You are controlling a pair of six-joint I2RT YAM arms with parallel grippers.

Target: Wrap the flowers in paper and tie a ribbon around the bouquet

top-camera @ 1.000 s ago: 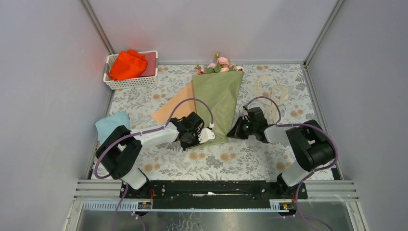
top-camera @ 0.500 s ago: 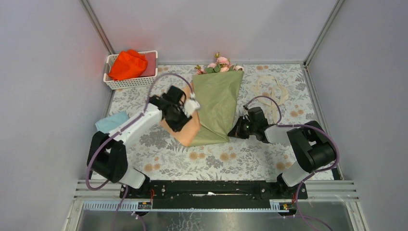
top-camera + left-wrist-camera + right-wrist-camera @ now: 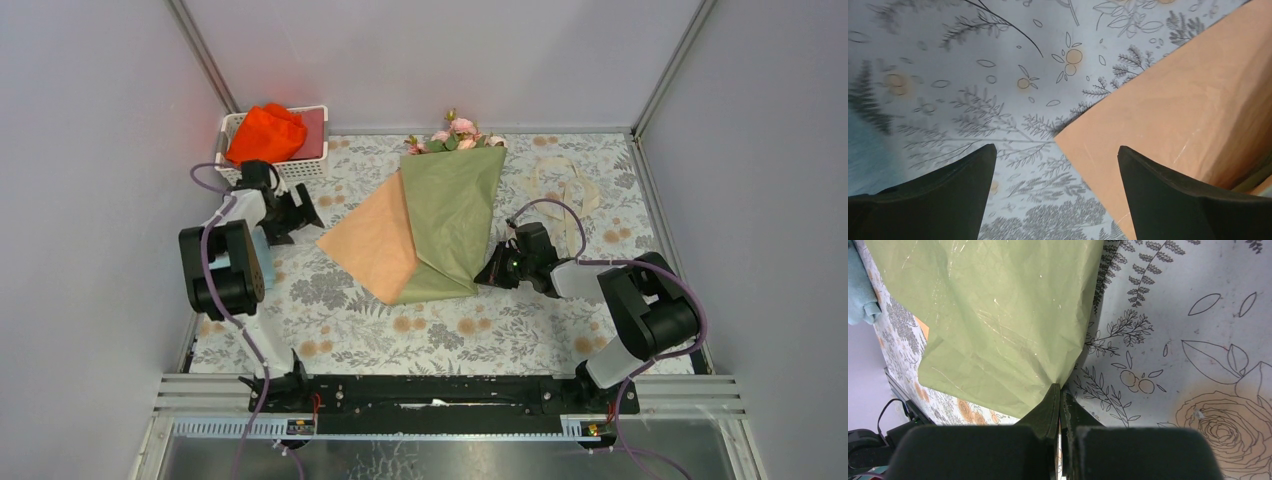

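Pinches the near right edge of the paper [image 3: 445, 205] with the right fingers [image 3: 1057, 397] pressed together. Holds the left fingers [image 3: 303, 216] wide apart and empty above the desk [image 3: 500, 330], near the peach corner. In the desk middle: paper only partly folded, flowers [image 3: 455, 133] out at far end; ribbon [image 3: 565, 185] loose, apart at right.

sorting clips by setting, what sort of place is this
Probably a robot test cell, not a florist's: plain grey walls on metal frame posts box in one table, and a left arm and right arm are bolted to a rail at its near edge.
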